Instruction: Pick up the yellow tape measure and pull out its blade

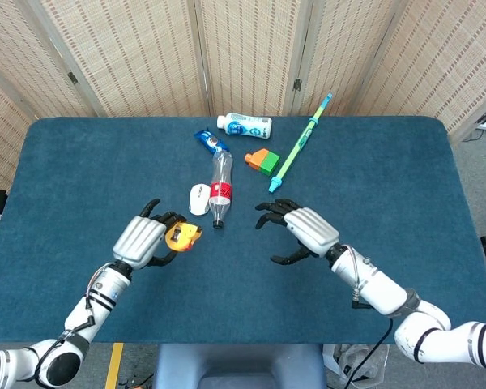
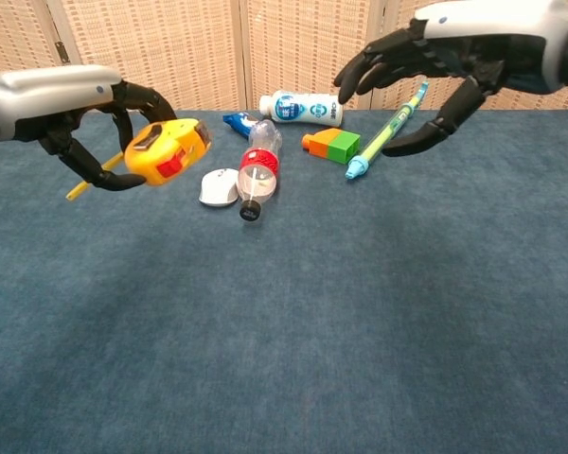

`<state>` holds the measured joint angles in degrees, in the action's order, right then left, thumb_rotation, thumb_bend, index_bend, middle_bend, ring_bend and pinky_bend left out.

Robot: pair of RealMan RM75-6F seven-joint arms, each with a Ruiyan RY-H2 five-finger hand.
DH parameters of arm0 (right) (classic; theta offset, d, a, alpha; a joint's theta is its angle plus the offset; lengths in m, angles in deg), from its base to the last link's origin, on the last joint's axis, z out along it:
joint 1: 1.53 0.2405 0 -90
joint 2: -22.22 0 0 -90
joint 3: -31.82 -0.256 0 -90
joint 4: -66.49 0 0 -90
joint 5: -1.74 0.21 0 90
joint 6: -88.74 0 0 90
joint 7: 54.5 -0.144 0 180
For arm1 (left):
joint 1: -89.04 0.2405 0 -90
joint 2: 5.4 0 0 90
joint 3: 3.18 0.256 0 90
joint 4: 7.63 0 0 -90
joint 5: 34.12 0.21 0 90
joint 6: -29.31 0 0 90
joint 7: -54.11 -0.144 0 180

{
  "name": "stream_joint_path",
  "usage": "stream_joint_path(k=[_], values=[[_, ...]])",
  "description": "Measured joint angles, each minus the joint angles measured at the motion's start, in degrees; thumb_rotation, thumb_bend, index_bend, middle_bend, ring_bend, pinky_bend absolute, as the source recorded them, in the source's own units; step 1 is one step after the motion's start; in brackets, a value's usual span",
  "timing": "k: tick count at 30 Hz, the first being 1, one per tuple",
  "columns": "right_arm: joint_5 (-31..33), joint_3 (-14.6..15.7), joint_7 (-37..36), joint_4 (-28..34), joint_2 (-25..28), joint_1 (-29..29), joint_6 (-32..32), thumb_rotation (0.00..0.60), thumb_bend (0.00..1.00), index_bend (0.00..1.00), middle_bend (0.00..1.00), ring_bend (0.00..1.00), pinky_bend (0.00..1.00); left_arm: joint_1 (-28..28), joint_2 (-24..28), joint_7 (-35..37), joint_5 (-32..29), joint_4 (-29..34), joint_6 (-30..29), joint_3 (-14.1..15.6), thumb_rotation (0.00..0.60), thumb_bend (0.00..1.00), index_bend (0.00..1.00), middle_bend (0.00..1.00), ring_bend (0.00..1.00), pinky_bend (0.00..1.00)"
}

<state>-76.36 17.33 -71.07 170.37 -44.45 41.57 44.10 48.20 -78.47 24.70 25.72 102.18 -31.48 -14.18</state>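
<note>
From the head view, the left hand grips the yellow tape measure, fingers curled around its rear, holding it just left of the clear bottle and below the white mouse. The case sticks out of the hand toward the right, its long axis running roughly left to right and slightly up the counter. The right hand sits near the middle, fingers spread and empty, dark fingertips reaching left toward the bottle, well apart from the tape measure. Further back lie a white bottle, a blue packet, an orange and green block and a long green pen.

Over to the chest view: the tape measure is lifted clear of the counter, held by the left hand with dark fingers looped around its back. Its red button faces the camera and the case tilts, nose up and to the right. A thin yellow strip pokes down and left behind the fingers; what it is, I cannot tell. The right hand hovers high at upper right, fingers splayed, holding nothing, above the block and pen.
</note>
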Motion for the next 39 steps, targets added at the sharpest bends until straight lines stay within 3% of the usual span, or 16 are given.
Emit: stream_joint_path(k=[17, 39], values=[[13.4, -4.6, 2.6, -4.1, -6.9, 8.1, 4.1, 0.6, 0.25, 0.4, 0.19, 0.16, 0.07, -4.3, -4.5, -6.2, -7.6, 4.9, -4.2, -1.9, 0.6, 0.37, 0.51, 0.55, 0.43, 0.09], [21.3, -4.2, 7.2, -7.6, -11.2, 12.9, 5.4, 0.6, 0.25, 0.43, 0.19, 0.16, 0.07, -6.9, -7.4, -6.2, -11.1, 4.1, -6.6, -2.0, 0.6, 0.37, 0.52, 0.55, 0.43, 0.09]])
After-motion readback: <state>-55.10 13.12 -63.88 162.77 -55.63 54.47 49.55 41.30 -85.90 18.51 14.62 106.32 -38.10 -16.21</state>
